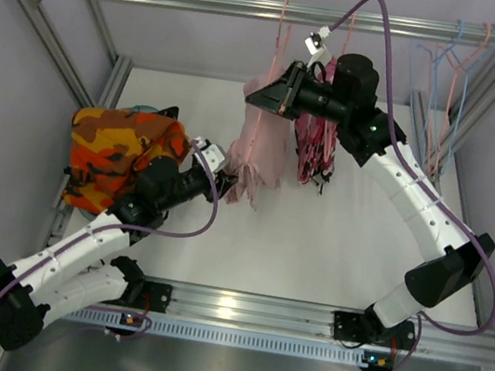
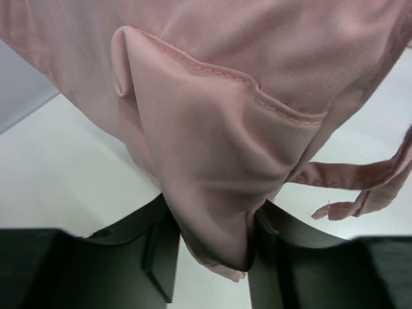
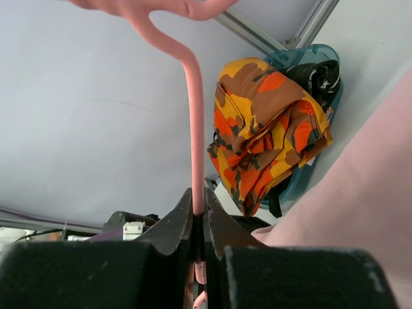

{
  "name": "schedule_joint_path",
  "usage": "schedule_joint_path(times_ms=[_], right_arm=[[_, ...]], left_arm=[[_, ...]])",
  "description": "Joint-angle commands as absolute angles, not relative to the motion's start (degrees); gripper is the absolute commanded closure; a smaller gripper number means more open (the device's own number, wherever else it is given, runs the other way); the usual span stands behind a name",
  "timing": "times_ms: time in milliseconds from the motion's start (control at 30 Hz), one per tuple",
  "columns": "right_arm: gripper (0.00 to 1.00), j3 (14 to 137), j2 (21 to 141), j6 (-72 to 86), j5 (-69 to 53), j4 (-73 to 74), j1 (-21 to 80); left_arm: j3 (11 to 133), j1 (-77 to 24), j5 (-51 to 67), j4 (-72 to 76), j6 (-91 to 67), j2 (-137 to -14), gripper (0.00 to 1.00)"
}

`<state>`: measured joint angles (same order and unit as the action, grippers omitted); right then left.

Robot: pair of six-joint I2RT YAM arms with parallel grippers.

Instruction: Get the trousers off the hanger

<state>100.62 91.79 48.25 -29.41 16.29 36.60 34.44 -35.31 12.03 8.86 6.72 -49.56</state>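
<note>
The pale pink trousers (image 1: pixel 257 154) hang from a pink hanger (image 1: pixel 279 31) hooked on the top rail. My left gripper (image 1: pixel 229 181) is closing on a lower fold of them; in the left wrist view the pink cloth (image 2: pixel 212 129) fills the gap of the left gripper (image 2: pixel 215 248). My right gripper (image 1: pixel 276 96) is shut on the hanger's thin pink stem (image 3: pixel 196 129), which runs up from the closed right gripper (image 3: pixel 198 215). The orange camouflage trousers (image 1: pixel 116 155) lie bunched in a bin at the left, also in the right wrist view (image 3: pixel 267 132).
A teal bin (image 3: pixel 312 55) holds the camouflage trousers at the left wall. A dark pink patterned garment (image 1: pixel 314 149) hangs right of the pink trousers. Several spare hangers (image 1: pixel 453 77) hang at the back right. Aluminium frame rails (image 1: pixel 257 6) surround the white table.
</note>
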Motion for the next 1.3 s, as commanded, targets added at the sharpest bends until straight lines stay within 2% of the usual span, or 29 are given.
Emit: schedule_joint_path(times_ms=[0, 33, 100, 133, 167, 200, 333, 600, 1033, 1267], right_arm=[[1.0, 103.0, 89.1, 49.1, -31.5, 10.2, 36.8], [1.0, 102.7, 89.0, 49.2, -31.8, 10.2, 36.8], [1.0, 102.3, 88.6, 49.1, -32.3, 9.8, 36.9], [1.0, 101.8, 88.4, 48.9, -32.5, 9.8, 37.0], [1.0, 101.4, 88.1, 48.4, -32.8, 9.8, 37.0], [1.0, 100.6, 87.8, 47.0, -32.9, 10.3, 37.0], [1.0, 97.2, 86.2, 43.2, -33.5, 12.0, 36.5], [1.0, 92.5, 82.9, 39.6, -32.5, 14.0, 35.9], [1.0, 83.9, 81.0, 35.8, -30.9, 16.4, 34.4], [1.0, 81.3, 81.4, 35.1, -32.2, 15.5, 33.1]], left_arm=[[35.2, -35.4, 10.3, 13.0, 8.5, -49.9, 0.57], [35.2, -35.4, 9.8, 13.0, 8.4, -49.9, 0.61], [36.1, -35.4, 9.0, 12.9, 7.6, -50.0, 0.81], [36.7, -35.4, 8.4, 12.9, 6.9, -50.1, 0.86], [37.5, -35.4, 8.3, 12.7, 5.6, -50.3, 0.98], [40.4, -35.4, 8.0, 11.9, 4.4, -50.1, 1.0], [50.6, -35.4, 5.3, 5.4, -6.1, -49.9, 1.0], [67.4, -34.7, 7.4, -1.8, -14.1, -50.1, 1.0], [89.8, -32.0, 4.5, -0.8, -20.6, -55.9, 1.0], [99.6, -26.5, 5.0, 1.3, -22.1, -57.0, 1.0]])
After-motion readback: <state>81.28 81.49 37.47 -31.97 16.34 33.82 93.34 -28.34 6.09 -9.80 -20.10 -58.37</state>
